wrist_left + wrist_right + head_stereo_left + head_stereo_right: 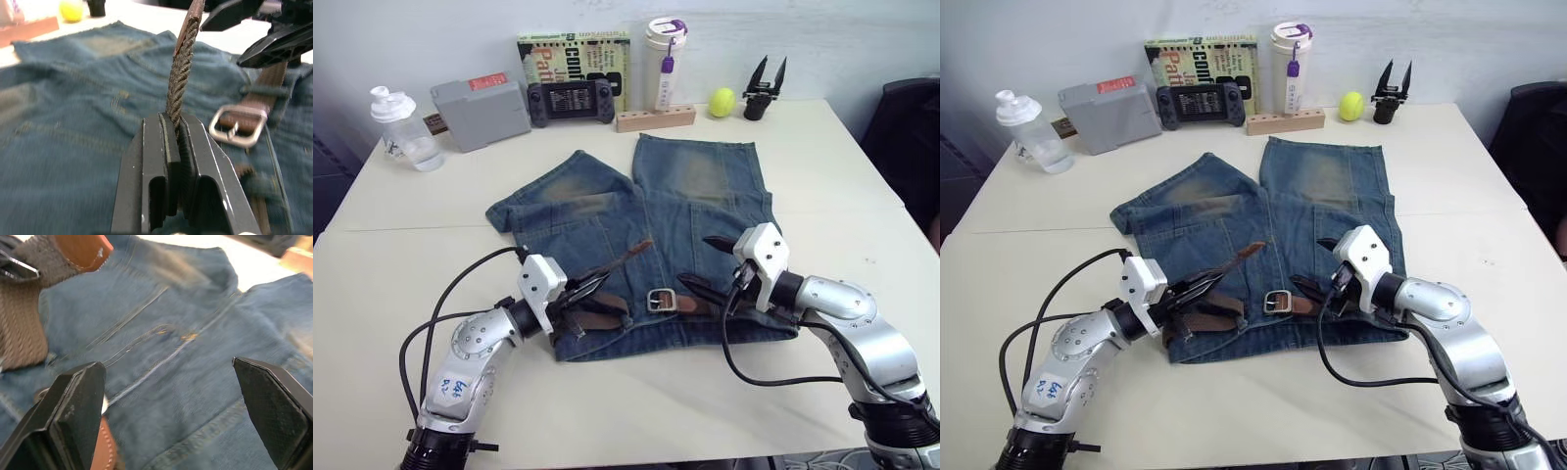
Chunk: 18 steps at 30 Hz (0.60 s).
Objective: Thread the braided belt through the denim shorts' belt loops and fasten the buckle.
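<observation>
- Lying flat on the pale table (401,255), the blue denim shorts (636,245) with faded brownish patches have their waistband toward the robot and their legs pointing at the far edge.
- The long brown braided belt (607,315) runs along that waistband, passing under small blue denim belt loops (261,90); its silver rectangular metal buckle (662,300) rests near the waistband's middle.
- The left gripper (587,290) is at the waistband's left part, its two black fingers (166,161) pressed together on the belt's free end, pinching the braid.
- From those fingers the braid rises off the denim, its darker leather tip (641,246) slanting over the shorts toward the legs, above and left of the buckle.
- The right gripper (705,264) is just right of the buckle, over the shorts, fingers spread wide and holding nothing.
- One of its fingertips (689,285) is low beside the belt near the buckle; contact cannot be judged.
</observation>
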Tool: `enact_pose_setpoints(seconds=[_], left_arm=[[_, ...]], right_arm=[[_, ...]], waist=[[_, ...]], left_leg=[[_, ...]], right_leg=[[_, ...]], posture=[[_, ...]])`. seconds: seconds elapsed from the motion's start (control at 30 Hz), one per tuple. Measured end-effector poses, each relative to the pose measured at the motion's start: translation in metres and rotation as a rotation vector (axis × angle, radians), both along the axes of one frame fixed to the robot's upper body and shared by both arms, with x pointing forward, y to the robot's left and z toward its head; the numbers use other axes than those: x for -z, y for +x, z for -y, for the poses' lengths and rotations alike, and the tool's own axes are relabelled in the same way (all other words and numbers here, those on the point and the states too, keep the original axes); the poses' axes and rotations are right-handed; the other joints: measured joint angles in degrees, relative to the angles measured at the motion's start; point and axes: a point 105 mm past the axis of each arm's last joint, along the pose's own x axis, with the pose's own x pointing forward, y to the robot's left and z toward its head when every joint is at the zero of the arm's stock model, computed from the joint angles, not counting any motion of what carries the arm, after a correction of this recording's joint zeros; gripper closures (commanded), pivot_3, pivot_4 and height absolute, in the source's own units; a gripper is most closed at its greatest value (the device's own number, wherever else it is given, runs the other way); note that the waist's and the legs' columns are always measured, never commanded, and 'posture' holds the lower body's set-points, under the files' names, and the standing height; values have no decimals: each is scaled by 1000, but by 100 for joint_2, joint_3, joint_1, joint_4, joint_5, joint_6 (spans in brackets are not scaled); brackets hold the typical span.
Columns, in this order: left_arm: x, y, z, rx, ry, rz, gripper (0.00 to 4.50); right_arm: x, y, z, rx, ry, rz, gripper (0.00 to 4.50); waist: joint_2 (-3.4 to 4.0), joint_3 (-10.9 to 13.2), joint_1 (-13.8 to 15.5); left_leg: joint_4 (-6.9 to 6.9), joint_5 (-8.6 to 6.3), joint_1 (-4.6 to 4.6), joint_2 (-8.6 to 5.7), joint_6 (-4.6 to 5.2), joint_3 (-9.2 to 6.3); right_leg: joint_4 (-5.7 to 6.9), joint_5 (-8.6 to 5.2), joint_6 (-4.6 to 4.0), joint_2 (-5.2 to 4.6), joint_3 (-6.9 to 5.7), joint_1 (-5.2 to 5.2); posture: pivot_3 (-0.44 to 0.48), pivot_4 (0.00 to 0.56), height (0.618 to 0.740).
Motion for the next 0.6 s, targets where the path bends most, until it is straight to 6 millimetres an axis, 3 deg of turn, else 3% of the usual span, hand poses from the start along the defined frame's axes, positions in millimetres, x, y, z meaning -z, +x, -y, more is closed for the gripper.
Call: enact_pose_setpoints(seconds=[0.1, 0.2, 0.27, 0.33, 0.43, 0.6], left_arm=[[4, -2, -3, -2, 19, -15, 4500], [3, -5, -6, -8, 36, -16, 4500], [5, -5, -12, -30, 40, -30, 4500], [7, -6, -13, -32, 41, -38, 4500], [7, -6, -13, -33, 41, -42, 4500], [6, -6, -12, -31, 40, -42, 4500]], right_arm=[[3, -2, 0, -16, -42, 2, 96], [7, -9, 1, -67, -110, 0, 96], [7, -21, 4, -121, -207, 19, 96], [21, -32, 1, -166, -252, -19, 96], [32, -42, -8, -214, -264, -52, 96], [33, -51, -25, -257, -254, -29, 96]], waist=[[0, 0, -68], [2, 4, -144], [2, 5, 82], [2, 5, 135], [1, 5, 124], [0, 6, 135]], left_leg=[[-5, 53, -40, -89, 8, -142], [-62, 163, -56, -283, 22, -320], [-60, 149, -46, -250, 0, -260], [-61, 142, -44, -233, -12, -246], [-58, 138, -45, -231, -12, -221], [-57, 136, -46, -229, -10, -211]], right_leg=[[37, -25, 25, -88, -88, 0], [96, -109, 88, -297, -230, 27], [64, -102, 84, -262, -193, 27], [52, -102, 82, -247, -183, 24], [50, -99, 85, -244, -163, 17], [44, -93, 86, -244, -156, 12]], posture=[[0, 150, 705], [0, 150, 705], [0, 150, 705], [0, 150, 705], [0, 150, 705], [0, 150, 705]])
